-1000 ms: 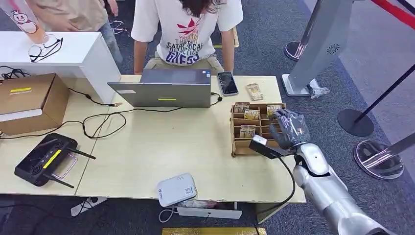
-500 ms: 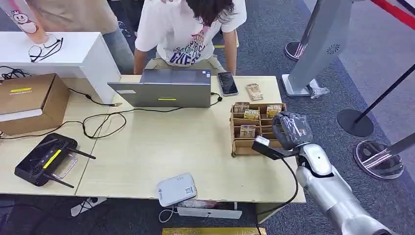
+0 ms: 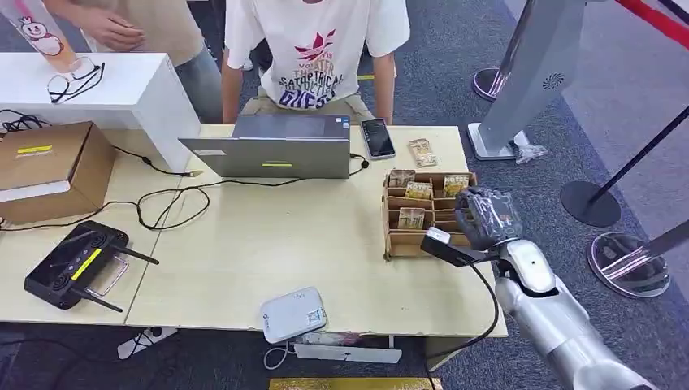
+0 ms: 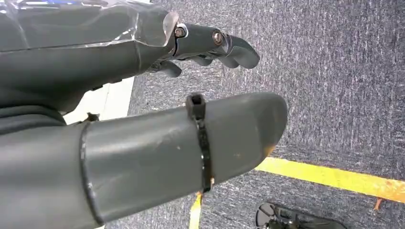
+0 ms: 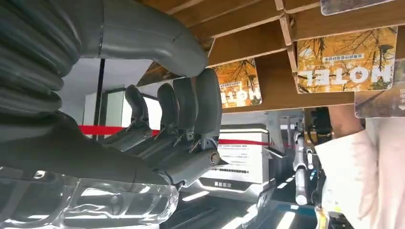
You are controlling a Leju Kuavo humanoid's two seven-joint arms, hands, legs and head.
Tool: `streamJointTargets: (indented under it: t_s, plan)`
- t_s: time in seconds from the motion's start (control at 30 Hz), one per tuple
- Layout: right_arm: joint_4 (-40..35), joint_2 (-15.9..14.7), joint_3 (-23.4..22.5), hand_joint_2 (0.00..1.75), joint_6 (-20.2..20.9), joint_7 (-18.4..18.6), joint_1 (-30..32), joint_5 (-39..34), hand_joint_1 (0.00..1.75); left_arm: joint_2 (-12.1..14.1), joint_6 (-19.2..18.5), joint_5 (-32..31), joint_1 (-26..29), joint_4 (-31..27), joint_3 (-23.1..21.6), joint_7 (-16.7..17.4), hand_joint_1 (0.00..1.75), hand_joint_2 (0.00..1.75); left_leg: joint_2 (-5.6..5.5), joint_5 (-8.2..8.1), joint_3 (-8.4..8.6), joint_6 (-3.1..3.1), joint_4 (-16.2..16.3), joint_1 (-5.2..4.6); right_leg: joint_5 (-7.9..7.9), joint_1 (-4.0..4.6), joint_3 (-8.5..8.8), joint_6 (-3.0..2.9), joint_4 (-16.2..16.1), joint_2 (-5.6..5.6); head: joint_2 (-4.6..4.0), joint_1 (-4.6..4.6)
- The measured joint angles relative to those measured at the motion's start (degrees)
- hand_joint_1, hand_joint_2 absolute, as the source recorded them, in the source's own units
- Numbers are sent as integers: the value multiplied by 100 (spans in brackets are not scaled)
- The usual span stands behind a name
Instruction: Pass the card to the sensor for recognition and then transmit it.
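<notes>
A wooden card rack stands at the table's right end, with orange hotel cards upright in its slots. My right hand hovers over the rack's right column. In the right wrist view its fingers are drawn up to the thumb just at the edge of a hotel card; whether the card is pinched is hidden. Another hotel card sits in the neighbouring slot. The white sensor lies at the table's front edge. My left hand hangs over grey carpet, fingers apart, holding nothing.
A grey laptop and a phone lie at the far edge, where a person in a white shirt sits. A loose card lies behind the rack. A black controller, cables and a cardboard box are on the left.
My right hand has shifted slightly towards me along the rack's right side. The person behind the laptop leaned forward, then straightened up.
</notes>
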Motion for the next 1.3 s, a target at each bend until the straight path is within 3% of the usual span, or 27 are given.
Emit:
streamJointTargets:
  t_s: [0.4, 0.9, 1.3]
  plan:
    - [-559, -205, 11, 175, 456, -24, 40, -98, 131, -11, 7, 50, 5, 0, 13, -50, 0, 0, 0, 0, -3, 0, 0, 0, 1, 0, 0, -1, 0, -1, 0, 2]
    - [-1016, -203, 214, 175, 874, -22, -393, -72, 133, -63, -7, 170, 5, 0, 149, -39, 0, 0, 0, 1, -3, 1, 0, 0, 1, 0, 0, 0, 0, -1, 0, 2]
    - [-1145, -280, 271, 175, 1499, -144, -901, -441, 134, -74, 13, 175, 2, 0, 232, -42, 0, 0, 0, 1, -2, 0, 0, 0, 1, 0, 0, 0, 0, -1, 0, 0]
